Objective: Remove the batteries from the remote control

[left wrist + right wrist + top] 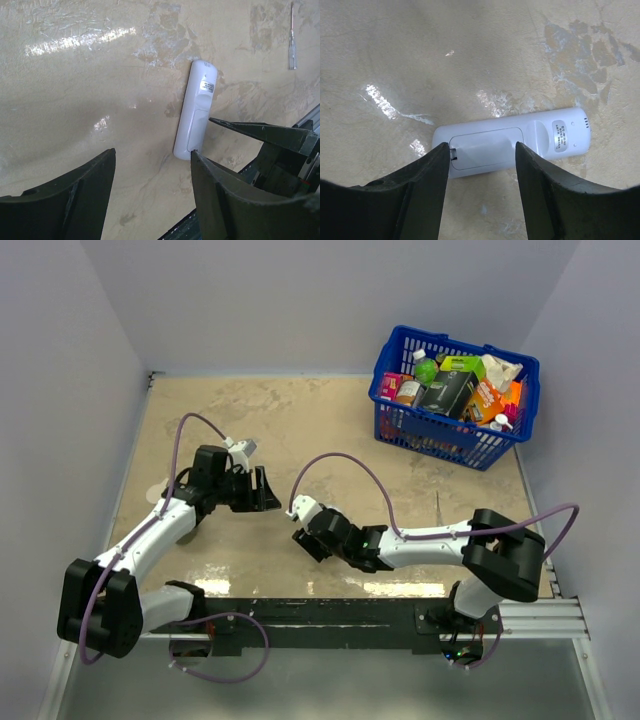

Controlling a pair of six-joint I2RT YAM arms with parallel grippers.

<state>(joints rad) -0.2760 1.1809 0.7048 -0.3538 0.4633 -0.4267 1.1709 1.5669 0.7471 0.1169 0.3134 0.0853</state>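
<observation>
Nearest, a black rail (330,615) carried both arm bases at the edge of the surface (470,60), a glossy beige top mottled with worn brown patches and streaks of glare. The left fingers (75,200) stood wide apart over bare beige, holding nothing. The right fingers (420,200) were also spread. They straddled the cover end of the remote control (540,135), which lay flat on the surface, back up, near the middle of the near edge. Its battery cover (490,142) was in place. A thin clear rod (292,37) lay well apart, further out. At the far right corner sat a blue basket (440,440) filled with packets. Plain pale walls (300,300) closed in three sides. A small grey sticker (561,135) on the remote's back bore print too fine to read, and the packets' lettering was likewise illegible.
</observation>
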